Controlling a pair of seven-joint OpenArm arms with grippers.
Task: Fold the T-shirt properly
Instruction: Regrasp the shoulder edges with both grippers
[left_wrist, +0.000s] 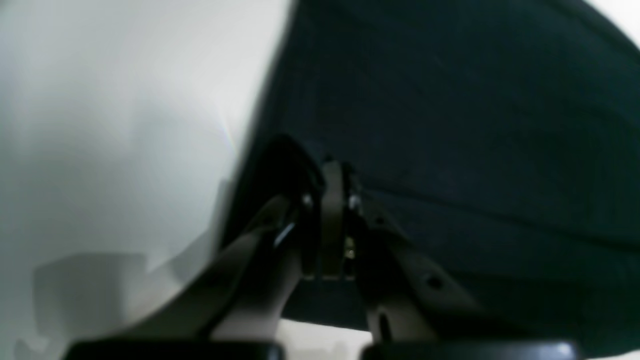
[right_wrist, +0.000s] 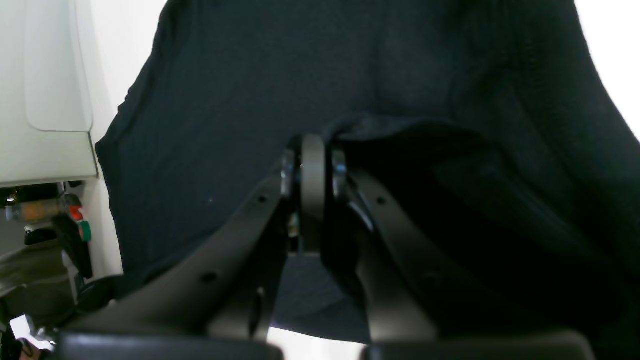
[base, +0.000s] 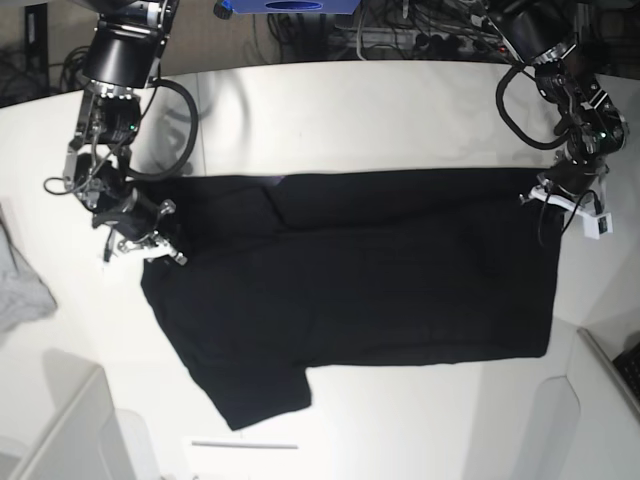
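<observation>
The black T-shirt (base: 370, 270) lies spread across the white table (base: 350, 110), one sleeve pointing to the front left. At its right end, my left gripper (base: 546, 196) is shut on the cloth's corner. The left wrist view shows the closed left gripper (left_wrist: 332, 172) with the dark T-shirt (left_wrist: 475, 125) stretching away from the tips. My right gripper (base: 158, 250) is shut on the shirt's left edge. In the right wrist view, the right gripper (right_wrist: 312, 147) pinches a raised fold of the T-shirt (right_wrist: 240, 100). No print shows.
A small grey cloth (base: 20, 285) lies at the table's left edge. White panels stand at the front left (base: 70, 430) and front right (base: 595, 420). Cables and a blue box (base: 290, 6) sit behind the table's far edge.
</observation>
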